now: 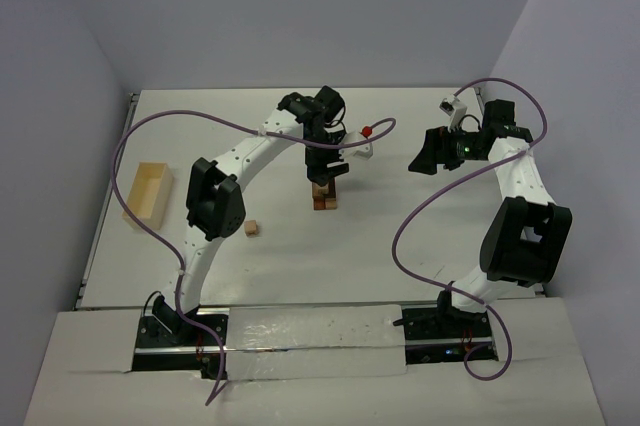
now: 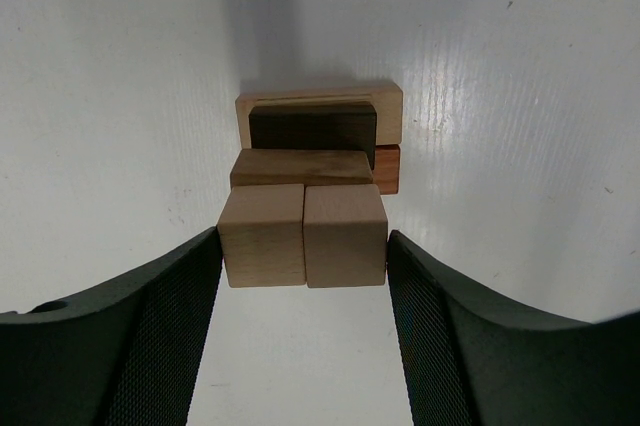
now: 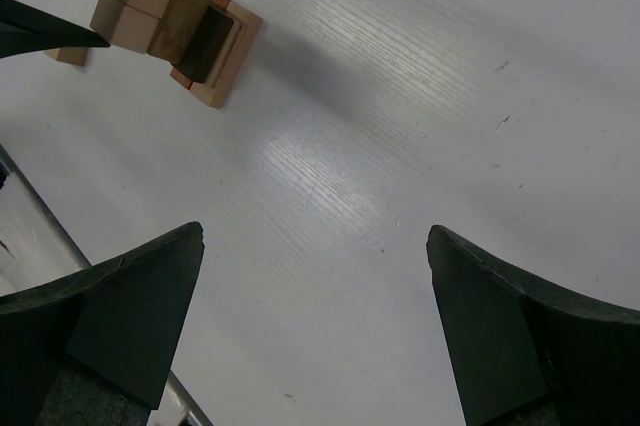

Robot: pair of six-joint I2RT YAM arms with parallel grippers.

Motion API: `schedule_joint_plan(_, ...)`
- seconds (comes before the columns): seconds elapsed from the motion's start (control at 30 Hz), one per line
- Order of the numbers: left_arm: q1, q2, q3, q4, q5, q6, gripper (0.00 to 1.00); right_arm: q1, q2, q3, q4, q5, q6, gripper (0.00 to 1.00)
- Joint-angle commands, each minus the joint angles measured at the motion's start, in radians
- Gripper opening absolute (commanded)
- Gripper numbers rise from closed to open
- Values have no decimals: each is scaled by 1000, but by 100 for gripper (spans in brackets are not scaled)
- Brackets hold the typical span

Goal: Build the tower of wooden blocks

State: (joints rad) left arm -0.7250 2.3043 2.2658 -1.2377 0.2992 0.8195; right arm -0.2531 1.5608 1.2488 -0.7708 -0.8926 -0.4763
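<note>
The tower (image 1: 324, 196) stands near the middle of the table (image 1: 420, 246), somewhat toward its far edge: pale base, reddish and dark bricks, a brown one, two tan blocks (image 2: 262, 236) side by side on top. My left pincer (image 2: 303, 238) brackets that pair; whether it presses them I cannot tell. My right pincer (image 3: 315, 236) gapes wide

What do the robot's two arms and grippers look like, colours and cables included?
The left arm and right arm have white links joined by bulky black joint housings, on black bases. Purple cables loop loosely beside both. The left gripper and right gripper are black; their fingers are broad, curved and tapering, with mesh-textured inner faces.
</note>
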Motion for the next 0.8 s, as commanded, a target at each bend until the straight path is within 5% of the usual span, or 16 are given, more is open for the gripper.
schedule_joint_plan(0.0, -7, 3, 47, 8, 1, 0, 72, -3, 10, -2, 5, -28, -1, 100)
schedule_joint_plan(0.77, -7, 1, 49, 27, -6, 10, 63, -3, 18, 0, 4, -28, -2, 100)
